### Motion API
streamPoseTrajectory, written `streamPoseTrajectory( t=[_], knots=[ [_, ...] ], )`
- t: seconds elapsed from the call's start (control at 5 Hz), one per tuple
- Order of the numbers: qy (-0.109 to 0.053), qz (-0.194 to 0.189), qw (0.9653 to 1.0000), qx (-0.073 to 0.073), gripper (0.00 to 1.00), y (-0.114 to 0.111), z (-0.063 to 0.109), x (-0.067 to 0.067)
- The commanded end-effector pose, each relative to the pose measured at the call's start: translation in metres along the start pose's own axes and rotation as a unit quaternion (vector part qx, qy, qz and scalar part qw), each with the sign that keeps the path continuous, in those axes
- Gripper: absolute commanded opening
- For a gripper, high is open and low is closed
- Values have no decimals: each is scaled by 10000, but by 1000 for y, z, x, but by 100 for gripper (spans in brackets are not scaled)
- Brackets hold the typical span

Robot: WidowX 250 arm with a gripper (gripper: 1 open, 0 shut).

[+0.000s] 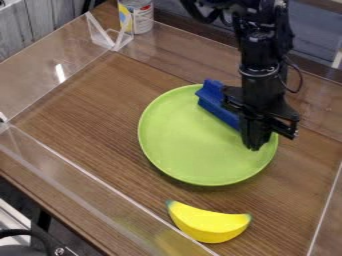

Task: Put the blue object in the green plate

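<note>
Blue object (214, 101) lies on the far right part of the green plate (181, 150), partly over its rim. Gripper (258, 142) points down just beside it over the plate's right side, jaws closed together, empty. Yellow banana toy (209, 221) sits near the table's (94, 110) front edge.
</note>
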State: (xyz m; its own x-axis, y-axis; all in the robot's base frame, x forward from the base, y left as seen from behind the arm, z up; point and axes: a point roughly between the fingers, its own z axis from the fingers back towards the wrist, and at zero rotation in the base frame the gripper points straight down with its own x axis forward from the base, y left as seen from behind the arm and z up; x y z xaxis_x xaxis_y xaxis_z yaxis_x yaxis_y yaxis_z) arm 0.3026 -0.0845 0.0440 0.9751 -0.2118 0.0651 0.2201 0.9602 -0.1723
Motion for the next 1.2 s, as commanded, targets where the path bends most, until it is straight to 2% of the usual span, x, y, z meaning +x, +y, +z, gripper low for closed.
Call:
streamPoseTrajectory(
  t=[0.0,0.4,0.6,0.8,1.0],
  knots=[
    [-194,-46,9998,-10,0,-2,8,4],
    [-130,-87,9999,-44,0,-1,2,2],
    [-115,-96,9999,-54,100,-1,4,2],
    [-122,-104,9999,-64,100,-1,8,2],
    [-173,-151,9997,-51,0,0,11,3]
  ],
)
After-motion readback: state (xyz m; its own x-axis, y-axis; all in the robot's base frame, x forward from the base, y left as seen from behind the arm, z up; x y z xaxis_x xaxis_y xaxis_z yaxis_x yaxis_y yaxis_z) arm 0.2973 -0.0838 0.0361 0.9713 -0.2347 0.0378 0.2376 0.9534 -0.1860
